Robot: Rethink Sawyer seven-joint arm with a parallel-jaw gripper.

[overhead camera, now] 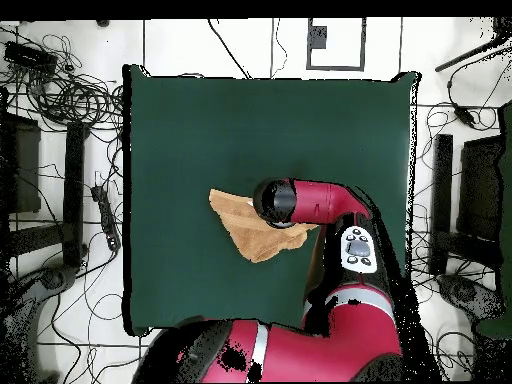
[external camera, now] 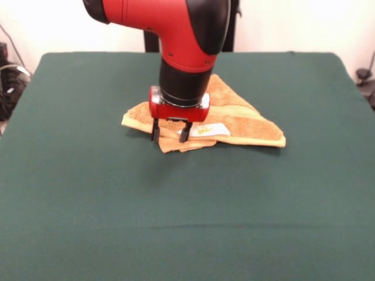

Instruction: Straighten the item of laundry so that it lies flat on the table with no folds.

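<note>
The orange-tan towel (external camera: 246, 120) lies folded in a rough triangle on the green table (external camera: 187, 211), with a paler band and a white label (external camera: 210, 130) near its front edge. My gripper (external camera: 170, 132) hangs over the towel's front left part. Its two black fingers (external camera: 155, 130) stand apart, open, tips at the towel's front edge, holding nothing. In the overhead view the towel (overhead camera: 245, 225) shows left of the arm (overhead camera: 310, 200), which hides the gripper and part of the towel.
The table's edges (overhead camera: 130, 200) are far from the towel on all sides. Cables and stands (overhead camera: 70, 150) lie on the floor around the table. The robot's base (overhead camera: 300, 350) fills the overhead view's bottom.
</note>
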